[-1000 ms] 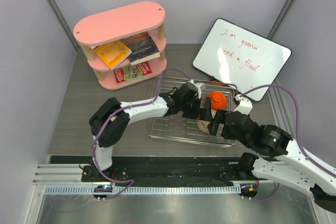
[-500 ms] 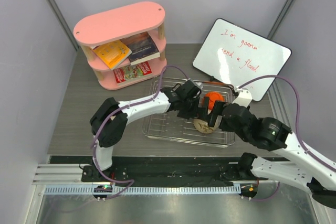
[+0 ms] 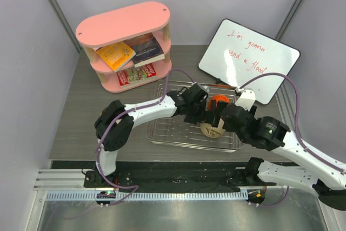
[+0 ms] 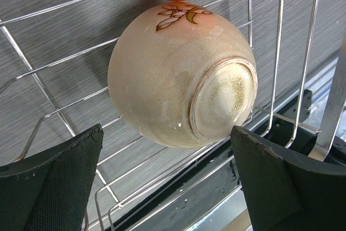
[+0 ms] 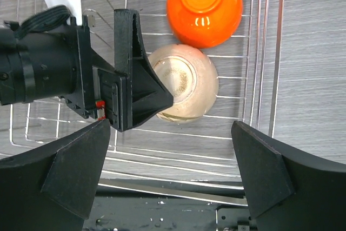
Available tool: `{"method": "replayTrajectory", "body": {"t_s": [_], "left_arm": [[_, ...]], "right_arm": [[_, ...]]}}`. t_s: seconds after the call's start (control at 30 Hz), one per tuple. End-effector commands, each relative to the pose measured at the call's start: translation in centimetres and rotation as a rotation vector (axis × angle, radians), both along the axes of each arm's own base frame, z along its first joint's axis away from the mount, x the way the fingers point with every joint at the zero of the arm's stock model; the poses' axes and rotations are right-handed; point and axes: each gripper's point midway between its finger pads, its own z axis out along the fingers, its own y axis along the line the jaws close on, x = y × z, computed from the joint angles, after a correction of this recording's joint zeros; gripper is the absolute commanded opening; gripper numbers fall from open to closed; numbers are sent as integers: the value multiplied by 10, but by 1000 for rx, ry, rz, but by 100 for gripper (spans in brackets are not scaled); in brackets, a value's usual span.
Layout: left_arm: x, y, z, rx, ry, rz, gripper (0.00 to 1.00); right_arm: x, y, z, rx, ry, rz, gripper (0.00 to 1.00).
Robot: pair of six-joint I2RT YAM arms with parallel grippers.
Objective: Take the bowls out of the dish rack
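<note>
Cream bowl (image 4: 181,74): lay bottom-up and a little tilted on the bars of the dish rack (image 3: 162,133), in the lower right part of the rack in the top view, with the foot ring turned toward both wrist cameras.
Orange bowl (image 5: 204,6): also bottom-up, just above the cream one in the right wrist view, touching it or almost; could not tell which.
Left end effector (image 4: 166,139): released, fingers spread about as wide as the cream bowl, with the bowl straight ahead at the mouth of the gap and no pad seen on it.
Right end effector (image 5: 171,128): released too, grasping nothing, hovering over the rack with the cream bowl at mid-frame, farther off.
Nearer arm: the left, judged from its finger (image 5: 143,87) just beside the bowl's left side.
Coming move: probably needed only a short straight advance of the left fingers around the round wall, then a closing.
</note>
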Motion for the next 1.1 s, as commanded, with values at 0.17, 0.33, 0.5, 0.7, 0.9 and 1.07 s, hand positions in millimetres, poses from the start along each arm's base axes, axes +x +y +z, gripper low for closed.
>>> {"method": "replayTrajectory", "body": {"t_s": [0.17, 0.33, 0.5, 0.7, 0.9, 1.07], "left_arm": [[-12, -3, -3, -30, 94, 108, 100], [-4, 1, 4, 39, 81, 192, 100], [-7, -12, 2, 22, 105, 194, 100], [1, -30, -3, -5, 94, 186, 100], [-1, -34, -25, 4, 121, 176, 100], [-11, -31, -52, 41, 188, 173, 100]], "right_arm": [[3, -9, 12, 45, -72, -37, 100], [3, -8, 8, 35, -58, -36, 100], [3, -6, 11, 41, -58, -27, 100], [1, -7, 8, 44, -54, -23, 100], [-1, -7, 6, 46, -46, -15, 100], [-1, -8, 1, 30, -41, -14, 100]]}}
